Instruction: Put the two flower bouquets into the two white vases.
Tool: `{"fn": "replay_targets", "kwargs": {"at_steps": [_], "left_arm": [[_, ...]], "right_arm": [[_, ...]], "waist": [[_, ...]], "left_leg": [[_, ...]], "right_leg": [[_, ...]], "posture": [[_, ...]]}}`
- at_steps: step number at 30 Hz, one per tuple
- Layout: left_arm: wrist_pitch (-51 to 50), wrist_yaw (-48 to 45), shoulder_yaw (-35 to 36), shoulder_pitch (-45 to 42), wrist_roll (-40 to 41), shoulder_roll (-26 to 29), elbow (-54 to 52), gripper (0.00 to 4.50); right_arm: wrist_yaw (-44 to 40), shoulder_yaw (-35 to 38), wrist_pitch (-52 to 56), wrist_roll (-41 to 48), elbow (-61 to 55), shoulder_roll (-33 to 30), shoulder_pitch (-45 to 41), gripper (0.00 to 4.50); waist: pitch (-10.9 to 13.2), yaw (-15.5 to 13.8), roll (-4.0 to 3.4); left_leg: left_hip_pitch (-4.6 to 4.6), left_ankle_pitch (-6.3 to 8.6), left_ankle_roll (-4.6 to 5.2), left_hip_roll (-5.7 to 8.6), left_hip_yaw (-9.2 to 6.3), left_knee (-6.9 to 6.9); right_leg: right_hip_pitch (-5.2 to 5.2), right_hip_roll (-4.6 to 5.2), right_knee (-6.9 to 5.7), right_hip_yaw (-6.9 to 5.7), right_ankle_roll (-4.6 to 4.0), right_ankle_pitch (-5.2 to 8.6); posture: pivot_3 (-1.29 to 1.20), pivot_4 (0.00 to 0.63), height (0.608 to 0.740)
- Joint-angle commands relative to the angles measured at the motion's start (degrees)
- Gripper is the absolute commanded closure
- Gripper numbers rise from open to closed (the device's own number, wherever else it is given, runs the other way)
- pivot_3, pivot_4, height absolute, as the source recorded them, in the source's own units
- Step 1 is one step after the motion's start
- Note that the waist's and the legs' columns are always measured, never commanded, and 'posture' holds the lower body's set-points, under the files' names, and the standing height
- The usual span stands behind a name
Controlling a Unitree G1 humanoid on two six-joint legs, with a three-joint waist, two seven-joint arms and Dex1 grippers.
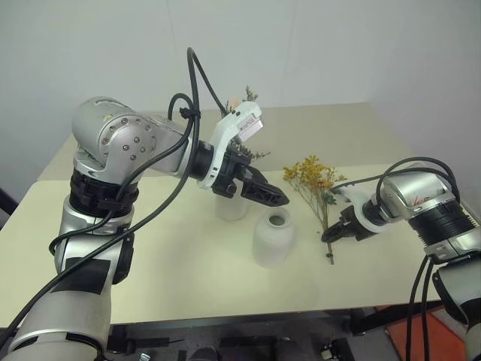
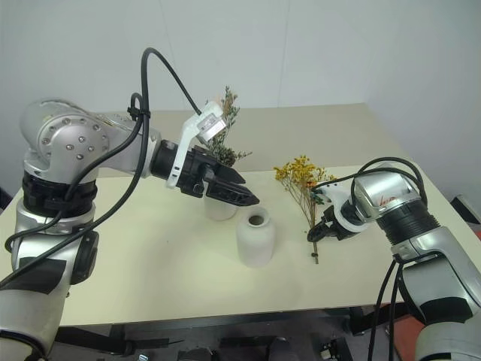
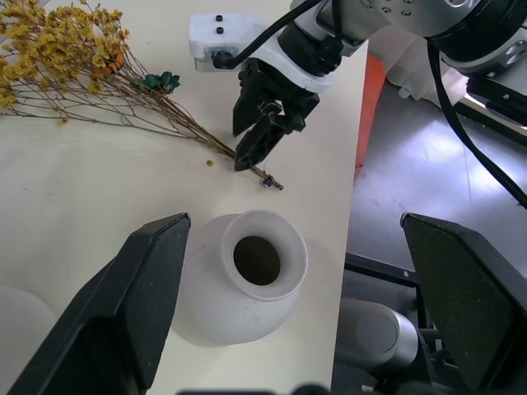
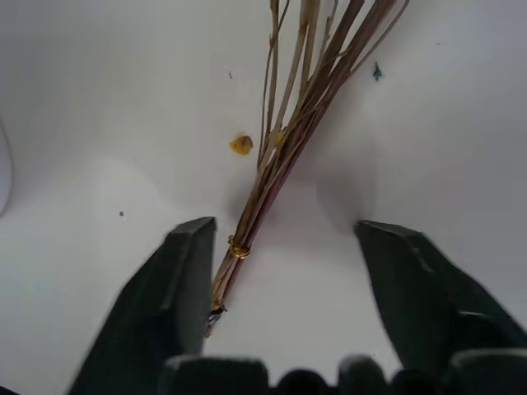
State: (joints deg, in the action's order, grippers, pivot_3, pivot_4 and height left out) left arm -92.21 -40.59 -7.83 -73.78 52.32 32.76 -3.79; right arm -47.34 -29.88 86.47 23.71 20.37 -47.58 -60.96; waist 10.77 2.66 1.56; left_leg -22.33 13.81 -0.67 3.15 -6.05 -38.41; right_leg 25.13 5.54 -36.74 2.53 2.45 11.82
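The pale tabletop point(image 1: 188, 278) is carrying everything. The left gripper point(image 2: 239, 194) is hovering wide open above the squat rounded white ceramic vase point(image 1: 272, 238). Right of that vase, the right gripper point(image 4: 284, 284) is straddling, jaws parted, the bound stems of the yellow-blossomed spray point(image 1: 316, 184) lying flat.

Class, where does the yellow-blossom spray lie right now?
In the left eye view, the yellow spray lies flat on the table, right of the squat vase, its stems between the right hand's fingers.

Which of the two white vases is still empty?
The squat rounded vase at the front: its small mouth is open and dark. The taller vase behind it already holds the grey-green dried bunch.
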Motion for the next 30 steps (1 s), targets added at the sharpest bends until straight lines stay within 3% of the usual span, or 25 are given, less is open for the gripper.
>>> {"fn": "replay_targets", "kwargs": {"at_steps": [1, 6, 7, 11, 14, 19, 22, 26, 30], "left_arm": [[-0.3, -0.9, 1.1, -0.4, 1.5, 1.4, -2.1, 0.00], [-0.3, -1.7, -0.4, 0.0, 1.5, 3.1, -3.3, 0.00], [-0.2, -2.2, -0.7, 0.1, 1.3, 3.6, -3.5, 0.00], [2.4, -4.7, -2.5, 0.6, 0.2, 5.6, -4.3, 0.00], [4.0, -6.5, -3.5, 0.8, -0.7, 6.6, -4.1, 0.00], [11.5, -12.7, -5.3, 3.2, -3.0, 10.3, -5.6, 0.00], [18.4, -18.6, -5.6, 6.6, -4.4, 13.4, -9.0, 0.00], [27.9, -23.0, -4.0, 11.8, -6.9, 15.4, -13.4, 0.00], [35.1, -24.6, -1.5, 17.8, -9.0, 16.3, -15.6, 0.00]], "right_arm": [[-1.0, 0.6, -1.2, -0.8, -1.2, -0.5, -1.0, 2.60], [-0.3, 2.9, -1.0, -1.0, -2.5, -0.8, 0.1, 4.32], [0.2, 3.8, -0.7, -1.1, -2.4, -0.7, 0.2, 4.49], [4.2, 9.4, -0.2, -2.1, -0.5, 0.7, 0.6, 4.49], [9.7, 17.8, -0.8, -3.5, 3.2, 2.9, 0.2, 4.49], [19.5, 38.5, -7.8, -3.2, 3.7, 7.1, 1.1, 4.49], [22.6, 49.0, -15.5, -0.3, -6.2, 11.1, 4.6, 4.49], [19.6, 52.8, -22.2, 3.8, -16.9, 13.7, 9.2, 4.49], [15.6, 58.5, -20.4, 13.7, -21.5, 15.9, 9.0, 4.49]], "waist": [[0.0, 0.0, 0.00], [0.0, 0.0, 0.00], [0.0, 0.0, 0.00], [0.0, 0.0, 0.00], [0.0, 0.0, 0.00], [0.0, -0.1, -0.01], [0.0, 0.0, -0.02], [0.0, 0.0, -0.03], [0.0, 0.0, -0.03]], "left_leg": [[0.00, 0.00, 0.00, 0.00, 0.00, 0.00], [-0.01, 0.00, 0.00, 0.00, 0.00, 0.00], [-0.01, 0.00, 0.00, 0.00, 0.00, 0.00], [0.00, 0.00, 0.00, 0.00, 0.00, 0.00], [0.01, 0.00, 0.00, 0.00, 0.00, 0.00], [-0.01, 0.00, 0.00, 0.00, 0.02, 0.06], [-0.01, 0.00, 0.00, -0.03, 0.02, 0.13], [-0.01, 0.00, 0.00, -0.04, 0.03, 0.19], [0.02, 0.00, 0.00, -0.03, 0.05, 0.15]], "right_leg": [[0.01, 0.00, 0.00, 0.00, 0.00, 0.00], [0.01, 0.00, 0.00, 0.00, 0.00, 0.00], [0.01, 0.00, 0.00, 0.00, 0.00, 0.00], [0.01, 0.00, -0.01, 0.01, 0.00, 0.00], [0.00, -0.01, -0.02, 0.02, -0.01, 0.00], [0.06, -0.01, -0.02, 0.07, -0.03, -0.02], [0.06, -0.01, -0.01, 0.06, -0.03, -0.02], [0.07, -0.02, -0.01, 0.09, -0.03, -0.02], [0.03, -0.01, 0.03, 0.10, -0.03, -0.02]], "posture": [[0.00, 0.150, 0.740], [0.00, 0.150, 0.740], [0.00, 0.150, 0.740], [0.00, 0.150, 0.740], [0.00, 0.150, 0.740], [0.00, 0.150, 0.740], [0.00, 0.150, 0.740], [0.00, 0.150, 0.740], [0.00, 0.150, 0.740]]}}
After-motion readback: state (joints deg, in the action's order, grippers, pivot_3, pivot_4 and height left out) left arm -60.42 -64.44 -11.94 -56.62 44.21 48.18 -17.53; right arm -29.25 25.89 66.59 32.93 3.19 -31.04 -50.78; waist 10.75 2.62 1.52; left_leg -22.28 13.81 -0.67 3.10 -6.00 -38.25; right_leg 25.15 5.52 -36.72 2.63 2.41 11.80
